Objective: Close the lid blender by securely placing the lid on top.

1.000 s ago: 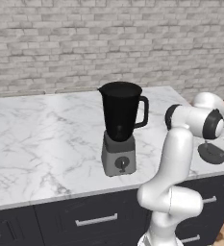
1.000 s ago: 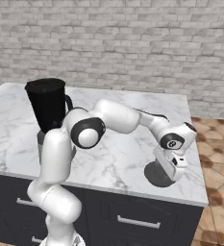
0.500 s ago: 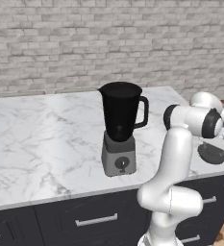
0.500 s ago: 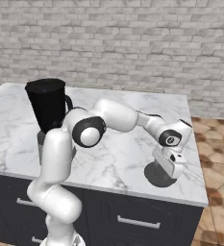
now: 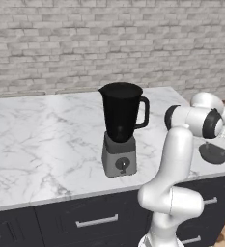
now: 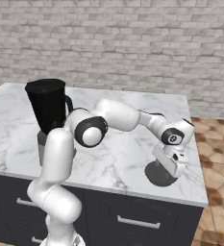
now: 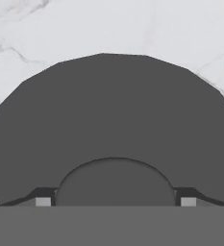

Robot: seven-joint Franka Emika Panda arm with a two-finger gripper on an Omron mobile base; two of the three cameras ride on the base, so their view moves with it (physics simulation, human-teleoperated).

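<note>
The blender (image 5: 121, 125) (image 6: 46, 110) stands upright on the marble counter, a black jar with an open mouth on a grey base with a dark dial. The lid (image 5: 214, 154) (image 6: 159, 174) (image 7: 111, 110), a flat dark grey disc, lies on the counter near the right front corner, well apart from the blender. My gripper (image 6: 173, 168) (image 7: 115, 202) hangs right over the lid, pointing down, closed on the lid's knob. Its fingertips (image 7: 43, 202) stand on either side of the lid's raised round knob (image 7: 114, 182), pressed against it.
The counter's right edge (image 6: 196, 158) and front edge (image 5: 215, 171) run close to the lid. A brick wall (image 5: 85, 43) closes the back. Dark drawers (image 6: 137, 221) sit under the counter. The white arm (image 6: 123, 115) reaches across between blender and lid.
The hand has risen slightly and tilted a little. Blender and lid have stayed in place.
</note>
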